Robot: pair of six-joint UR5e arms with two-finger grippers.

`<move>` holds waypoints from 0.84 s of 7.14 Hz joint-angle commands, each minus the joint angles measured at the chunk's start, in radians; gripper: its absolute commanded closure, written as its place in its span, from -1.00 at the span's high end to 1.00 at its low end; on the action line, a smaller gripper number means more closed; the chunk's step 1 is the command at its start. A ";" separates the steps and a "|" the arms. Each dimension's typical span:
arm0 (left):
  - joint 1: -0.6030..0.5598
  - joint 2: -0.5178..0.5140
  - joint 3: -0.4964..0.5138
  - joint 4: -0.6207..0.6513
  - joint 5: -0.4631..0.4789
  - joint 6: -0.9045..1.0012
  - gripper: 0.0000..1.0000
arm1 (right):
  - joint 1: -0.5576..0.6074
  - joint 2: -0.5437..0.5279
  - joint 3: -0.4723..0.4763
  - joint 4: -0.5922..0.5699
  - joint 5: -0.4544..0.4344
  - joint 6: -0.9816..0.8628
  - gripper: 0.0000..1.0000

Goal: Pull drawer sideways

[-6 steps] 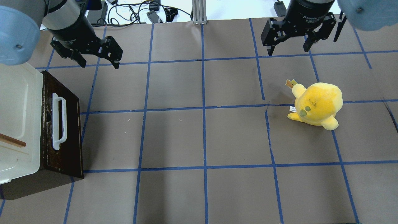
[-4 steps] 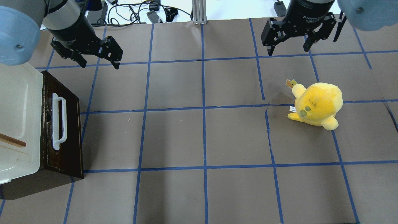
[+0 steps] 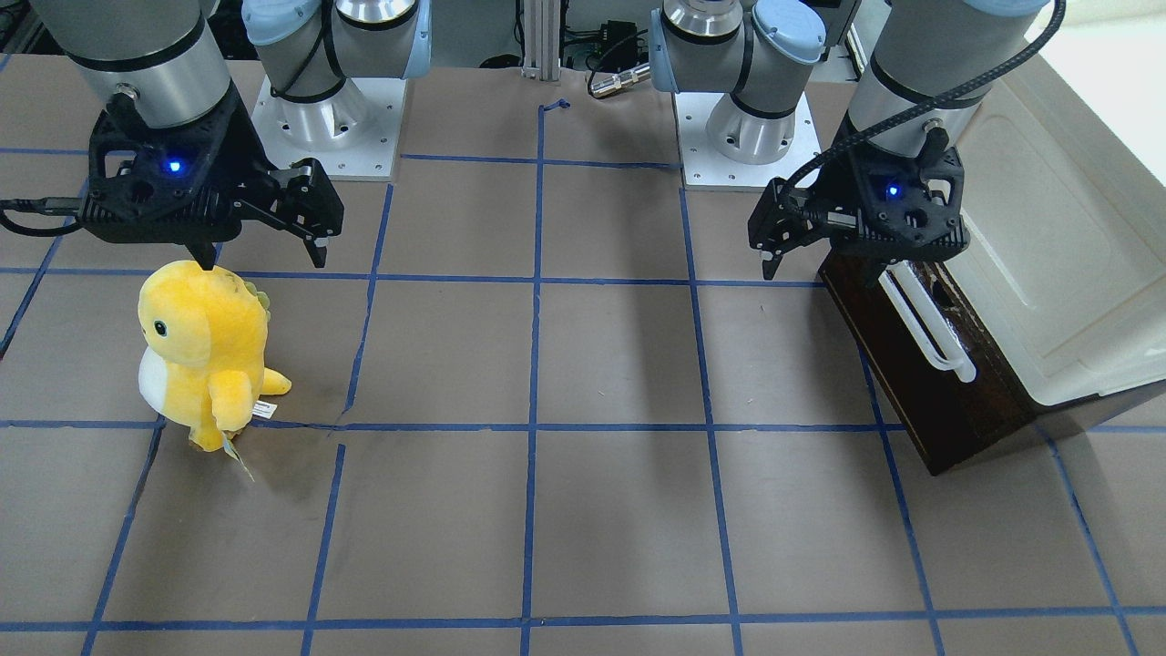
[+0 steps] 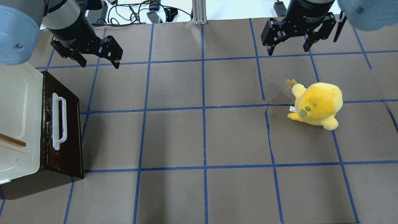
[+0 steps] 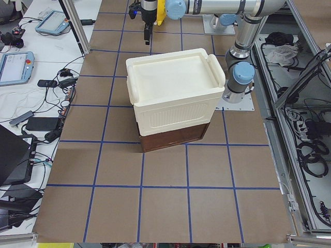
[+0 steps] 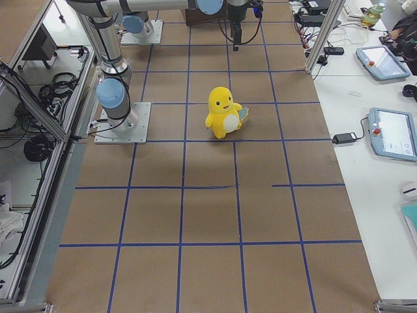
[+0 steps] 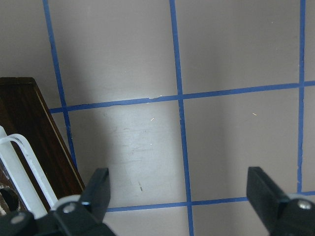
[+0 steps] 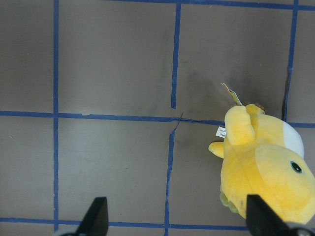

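- The overhead view shows the drawer [image 4: 67, 130] at the left end of the table [image 4: 202, 140]. Its dark brown front faces right, and its long white handle [image 4: 58, 121] runs near to far.
- The front of the drawer lies against the cream-white cabinet [image 4: 18, 118]. A thin wooden stick [image 4: 12, 141] rests on the cabinet's top.
- The camera at the table's left end sees only the cabinet's back and a brown base under it, not the handle.
- The left wrist camera catches one corner of the drawer front and one end of the handle. The rest of that view is bare table.
- The right wrist camera shows the face and white belly of the yellow plush toy [image 4: 317, 104], which the overhead view hides.
- The left gripper [image 4: 100, 65] hangs in the air near one end of the drawer. Its claw is spread wide, grips nothing and touches nothing.
- The right gripper [image 4: 288, 51] hangs over the right half of the table near the plush. It is equally wide apart and empty.
- Brown paper covers the table, marked into squares by blue tape.
- Cables [image 4: 136, 12] lie past the far edge. The right-end view shows a white bench with handheld control screens [image 6: 391, 134].
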 commanded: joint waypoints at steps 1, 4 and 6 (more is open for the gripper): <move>0.032 0.003 0.006 0.002 0.001 0.000 1.00 | 0.000 0.000 0.000 0.000 -0.001 0.000 1.00; 0.043 -0.014 -0.019 0.000 -0.002 -0.005 1.00 | 0.000 0.000 0.000 0.000 -0.001 0.000 1.00; 0.035 -0.037 -0.114 0.081 0.028 -0.047 1.00 | 0.000 0.000 0.000 0.000 -0.001 0.000 1.00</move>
